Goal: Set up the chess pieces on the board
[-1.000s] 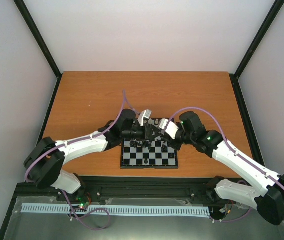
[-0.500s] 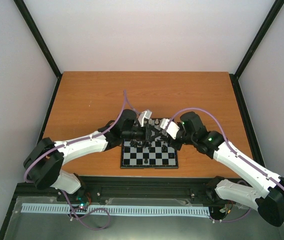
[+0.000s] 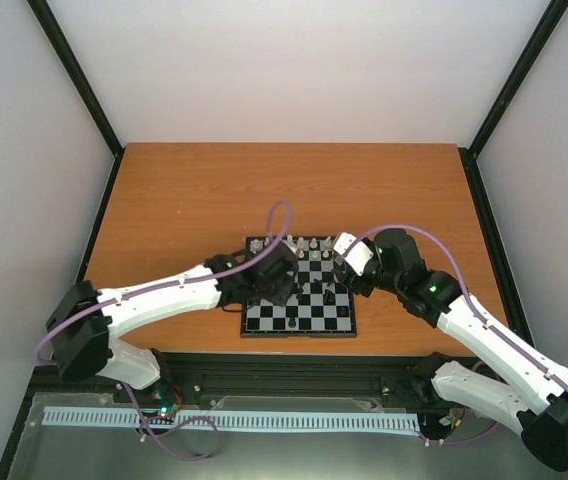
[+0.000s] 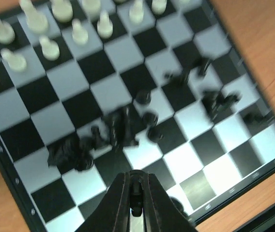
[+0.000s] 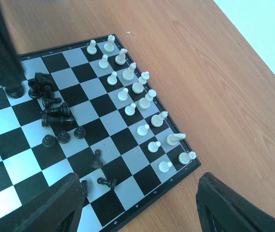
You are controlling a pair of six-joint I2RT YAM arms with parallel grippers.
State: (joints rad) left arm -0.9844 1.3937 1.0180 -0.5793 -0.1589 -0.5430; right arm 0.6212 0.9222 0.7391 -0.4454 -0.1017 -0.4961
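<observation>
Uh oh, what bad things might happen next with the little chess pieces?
1. The left gripper seems to pinch a tiny black piece in shut jaws; it might slip out.
2. The toppled black pieces lie heaped on the board; a low arm might scatter them.
3. The right gripper, jaws wide, hangs near the standing white pieces; it might bump them over.

The left arm covers the left side of the chessboard, the right arm its right edge; white pieces line its far edge.
</observation>
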